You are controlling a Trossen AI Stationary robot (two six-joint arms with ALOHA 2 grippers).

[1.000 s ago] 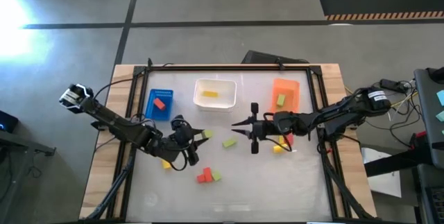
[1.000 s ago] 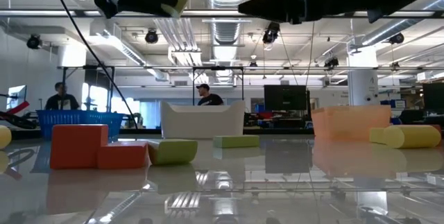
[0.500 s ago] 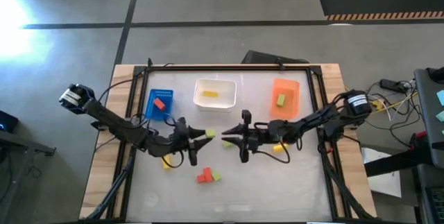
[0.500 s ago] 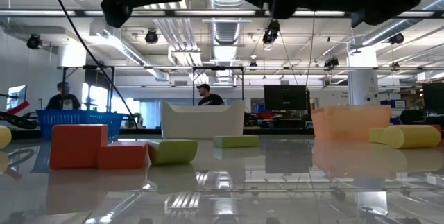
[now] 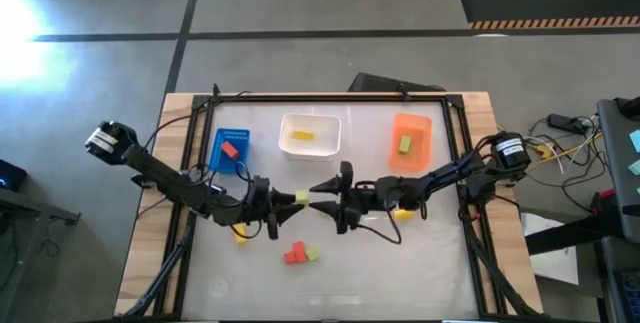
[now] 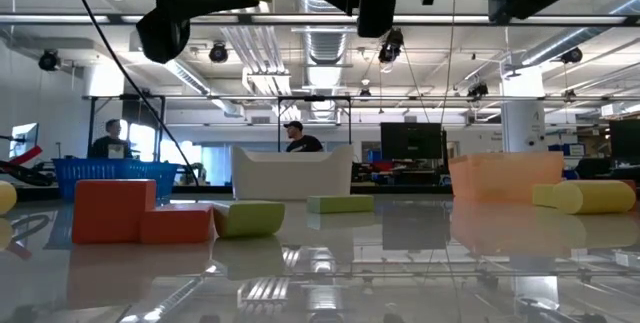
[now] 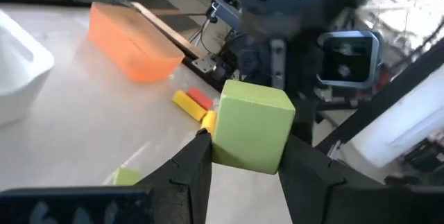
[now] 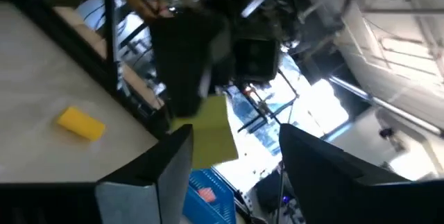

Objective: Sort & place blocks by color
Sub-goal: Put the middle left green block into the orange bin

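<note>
The tabletop (image 5: 400,273) carries three bins along its far edge: a blue bin (image 5: 231,150) toward the far left corner, a white bin (image 5: 310,135) at the middle, an orange bin (image 5: 410,139) toward the far right.

Above the middle of the tabletop the two arms meet nose to nose. The left gripper (image 5: 285,203) has its jaws clamped on a light green cube (image 7: 251,125), lifted clear of the surface. The right gripper (image 5: 322,200) faces it from just beside, jaws spread wide with the cube between their tips or just short of them; this looks like a hand-over.

Other blocks lie loose: a red block (image 5: 294,254) with a green one (image 5: 311,253) touching it near the front edge, a yellow block (image 5: 239,236) under the left arm, and a yellow bar (image 7: 188,103) with a red piece near the orange bin.

The cube looks rigid, light and smooth-faced, likely a little slippery. It should take a firm squeeze without harm. The best hold is across two opposite flat faces, square on, on the pair left free by the left jaws.
</note>
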